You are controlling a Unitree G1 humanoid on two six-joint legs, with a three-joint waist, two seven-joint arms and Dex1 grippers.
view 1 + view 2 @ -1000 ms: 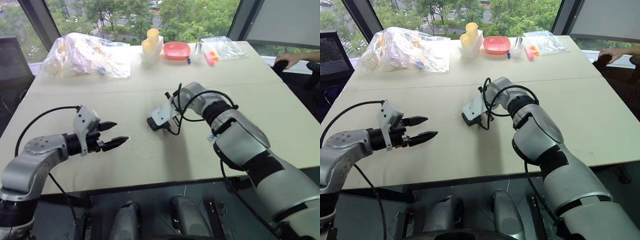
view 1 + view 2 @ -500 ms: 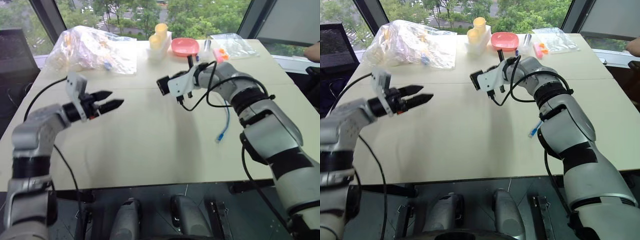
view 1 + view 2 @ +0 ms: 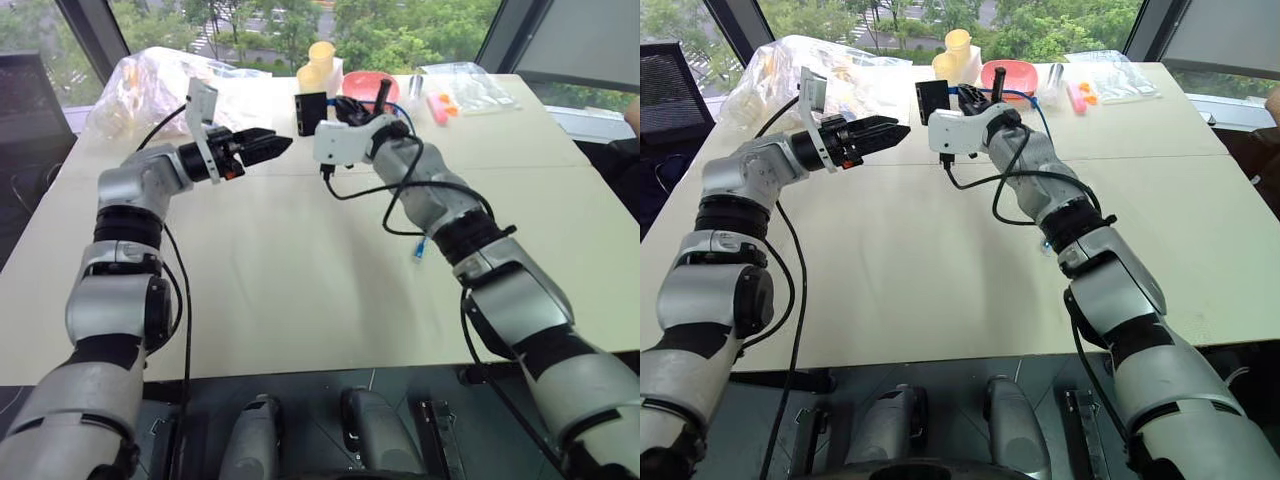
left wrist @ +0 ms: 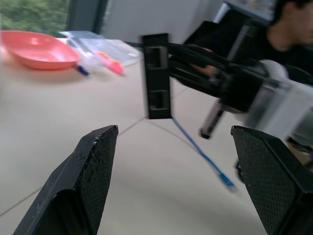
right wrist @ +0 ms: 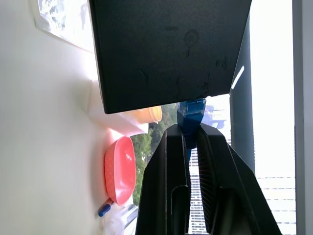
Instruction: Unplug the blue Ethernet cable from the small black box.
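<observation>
The small black box (image 3: 310, 112) is lifted above the far half of the table, its port sockets facing my left gripper (image 4: 174, 129). That gripper is open and points at the box from a short distance, touching nothing. The blue Ethernet cable (image 4: 198, 149) is plugged into the box's edge. My right gripper (image 5: 188, 129) is shut on the cable right at the blue plug (image 5: 191, 110) and carries cable and box. The cable then hangs down, with its free end (image 3: 421, 247) near the tabletop under my right forearm.
Along the table's far edge (image 3: 520, 110) sit a crumpled plastic bag (image 3: 160, 85), stacked yellow cups (image 3: 318, 68), a pink dish (image 3: 372, 90) and a clear bag with small orange items (image 3: 460, 85). A person (image 4: 293, 24) sits beyond the table's right side.
My right gripper has raised the box off the table and carried it toward the far side. My left gripper has risen and moved in toward the box, staying open.
</observation>
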